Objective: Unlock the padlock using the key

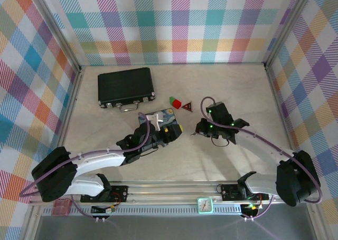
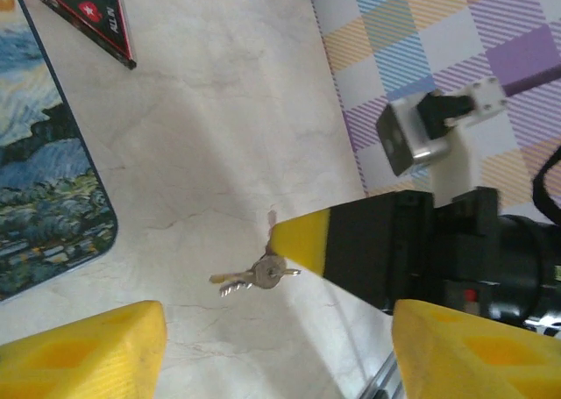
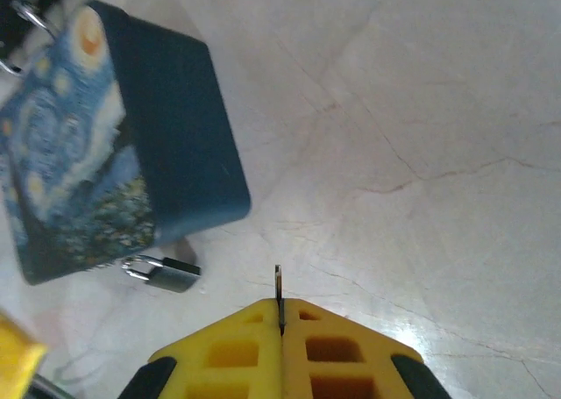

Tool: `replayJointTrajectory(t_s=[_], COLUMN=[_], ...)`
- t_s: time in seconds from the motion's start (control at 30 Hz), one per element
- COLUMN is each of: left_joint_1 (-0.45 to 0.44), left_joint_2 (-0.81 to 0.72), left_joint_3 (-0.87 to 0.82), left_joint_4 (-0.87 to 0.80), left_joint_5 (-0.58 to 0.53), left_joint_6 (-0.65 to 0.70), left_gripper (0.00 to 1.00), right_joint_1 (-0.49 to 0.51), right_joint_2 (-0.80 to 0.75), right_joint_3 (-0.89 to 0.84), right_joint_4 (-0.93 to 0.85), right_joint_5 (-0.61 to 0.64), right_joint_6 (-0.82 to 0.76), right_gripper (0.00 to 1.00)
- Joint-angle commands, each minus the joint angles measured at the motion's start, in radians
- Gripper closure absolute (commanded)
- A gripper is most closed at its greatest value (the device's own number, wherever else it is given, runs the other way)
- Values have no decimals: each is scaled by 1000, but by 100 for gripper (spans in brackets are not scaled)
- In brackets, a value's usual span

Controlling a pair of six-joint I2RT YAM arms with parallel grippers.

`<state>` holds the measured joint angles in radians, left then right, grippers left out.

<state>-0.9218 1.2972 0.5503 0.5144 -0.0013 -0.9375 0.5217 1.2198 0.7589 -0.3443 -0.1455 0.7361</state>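
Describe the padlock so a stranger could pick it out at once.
Start at the blue swirl-painted box on the pale table. Right beside it lies the padlock: a tiny grey metal body with a shiny loop, far smaller than the painted box.

The left arm [image 1: 100, 158] and right arm [image 1: 264, 147] are two-tone, with white links and bulky black joint housings. A lilac cable runs along each from black bases on the aluminium rail [image 1: 174, 187]. Green lights dot the right arm's end farthest from that rail. The fingers [image 3: 228, 355] are blocky yellow plastic with square recessed pockets.
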Motion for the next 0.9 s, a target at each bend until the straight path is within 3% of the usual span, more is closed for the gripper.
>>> replayJointTrajectory(t_s=[0.0, 0.1, 0.33, 0.57, 0.87], left_joint_1=[-20, -51, -75, -84, -86], left_joint_2=[50, 112, 272, 335, 389], left_joint_3=[46, 70, 115, 169, 204], left_joint_4=[122, 179, 380, 394, 456], left_joint_5=[-81, -180, -272, -289, -278], left_joint_6=[-156, -261, -445, -502, -547], left_gripper=[29, 29, 29, 28, 40], right_joint_1=[-11, -14, -17, -18, -19], right_joint_2=[-39, -56, -132, -165, -161], right_joint_3=[35, 41, 20, 16, -7], right_joint_4=[17, 34, 104, 129, 175], right_joint_5=[-21, 0, 21, 23, -13], right_joint_6=[36, 70, 145, 161, 185], right_gripper=[100, 100, 100, 100, 100])
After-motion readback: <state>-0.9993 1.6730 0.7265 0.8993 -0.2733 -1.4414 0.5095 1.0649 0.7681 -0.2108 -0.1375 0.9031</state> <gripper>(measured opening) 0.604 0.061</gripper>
